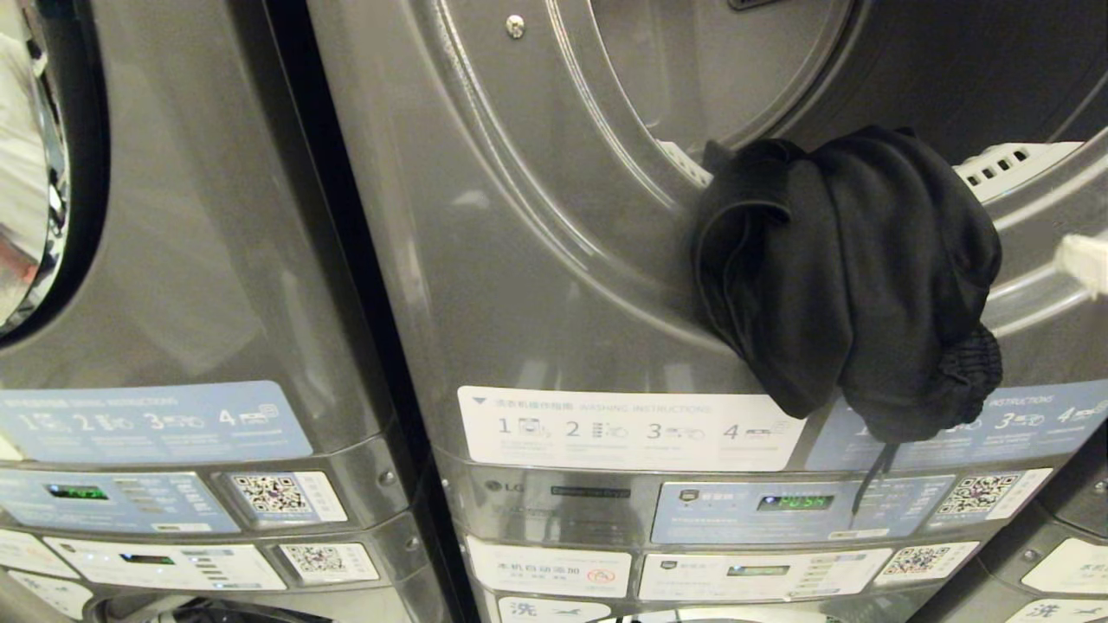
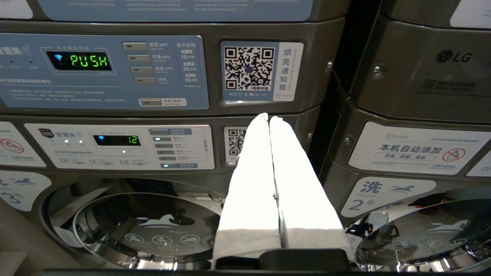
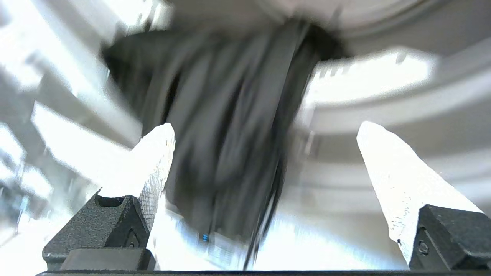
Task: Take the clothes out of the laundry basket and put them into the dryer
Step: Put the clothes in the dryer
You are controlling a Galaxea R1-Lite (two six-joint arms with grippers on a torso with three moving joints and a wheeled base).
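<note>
One black garment (image 1: 853,277) hangs half out over the lower rim of the open dryer (image 1: 537,216), drawstring dangling, while the right gripper (image 3: 264,130) faces it spread wide and empty, and the left gripper (image 2: 269,119), pressed closed on nothing, sits parked low.

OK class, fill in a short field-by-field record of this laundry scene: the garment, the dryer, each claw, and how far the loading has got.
garment: black clothing, bunched, draped over the lower rim of the dryer opening, drawstring dangling
dryer: grey LG machine, display reading PUSH
right claw: open, empty, facing the garment; one fingertip shows at the head view's right edge
left claw: shut, empty, low before the neighbouring machine's control panel
progress: garment hangs half out, not fully inside
</note>
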